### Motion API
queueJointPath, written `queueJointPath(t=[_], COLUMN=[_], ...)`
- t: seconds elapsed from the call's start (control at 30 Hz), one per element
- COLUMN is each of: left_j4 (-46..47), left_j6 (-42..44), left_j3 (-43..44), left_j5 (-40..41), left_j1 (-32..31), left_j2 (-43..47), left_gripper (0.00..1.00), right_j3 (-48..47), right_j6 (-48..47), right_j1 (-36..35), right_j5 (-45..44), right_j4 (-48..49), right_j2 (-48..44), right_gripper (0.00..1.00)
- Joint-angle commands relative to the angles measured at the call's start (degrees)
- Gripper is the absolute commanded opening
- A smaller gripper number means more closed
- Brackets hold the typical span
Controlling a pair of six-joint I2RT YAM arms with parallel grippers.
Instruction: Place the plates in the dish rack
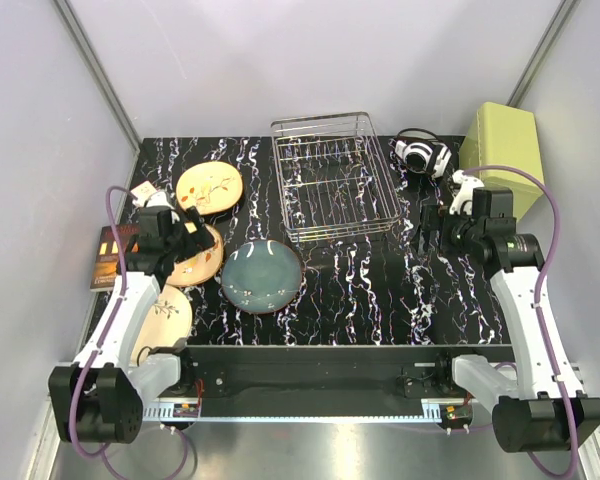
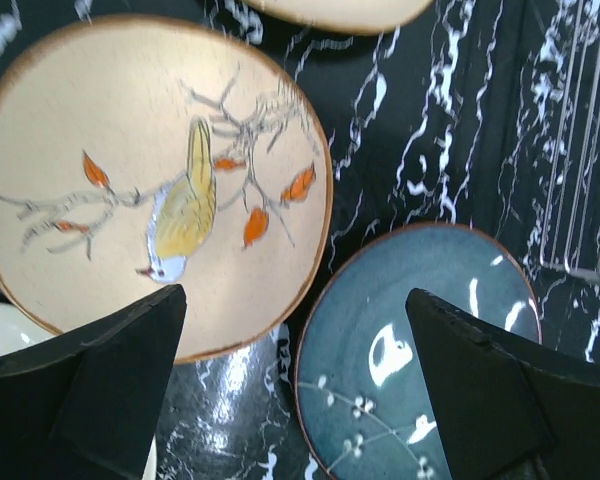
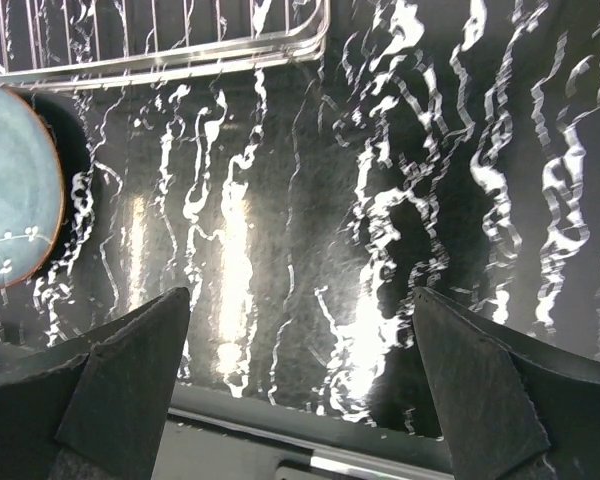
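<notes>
Bird plate (image 2: 155, 180) beneath left jaws

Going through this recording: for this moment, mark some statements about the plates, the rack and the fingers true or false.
1. The dish rack holds no plates. True.
2. The teal plate lies to the right of the rack. False: it lies on the table in front of the rack's left corner.
3. The left arm's fingers and the right arm's fingers stand open, holding nothing. True.
4. The right arm's fingers hang over a cream plate. False: bare table lies below them.
</notes>
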State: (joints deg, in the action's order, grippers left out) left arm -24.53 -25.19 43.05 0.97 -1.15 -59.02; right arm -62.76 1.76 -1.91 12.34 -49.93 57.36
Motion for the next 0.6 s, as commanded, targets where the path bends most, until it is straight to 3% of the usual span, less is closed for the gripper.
queueJointPath(t=[0.0, 0.13, 0.27, 0.37, 0.57], left_j4=[-0.3, 1.6, 2.6, 3.1, 5.5], left_j6=[-4.2, -4.5, -2.9, -3.4, -2.8], left_j3=[-3.2, -5.3, -7.3, -9.1, -10.4], left_j5=[-11.0, -13.1, -13.5, -11.3, -12.8], left_j1=[4.0, 5.1, 4.5, 4.1, 2.0], left_j2=[0.6, -0.7, -0.7, -0.7, -2.8], left_gripper=[0.99, 0.99, 0.99, 0.99, 0.84], right_j3=[1.9, 7.0, 12.2, 13.7, 16.4], right_j6=[3.0, 5.0, 15.3, 16.2, 17.7], right_j1=[0.0, 0.0, 0.2, 0.2, 0.2], right_j5=[5.3, 19.5, 27.7, 28.7, 29.9], right_j4=[4.1, 12.1, 22.8, 25.5, 28.4], right_j2=[-0.9, 1.1, 4.4, 6.9, 9.3], right_gripper=[1.0, 0.99, 0.94, 0.93, 0.95])
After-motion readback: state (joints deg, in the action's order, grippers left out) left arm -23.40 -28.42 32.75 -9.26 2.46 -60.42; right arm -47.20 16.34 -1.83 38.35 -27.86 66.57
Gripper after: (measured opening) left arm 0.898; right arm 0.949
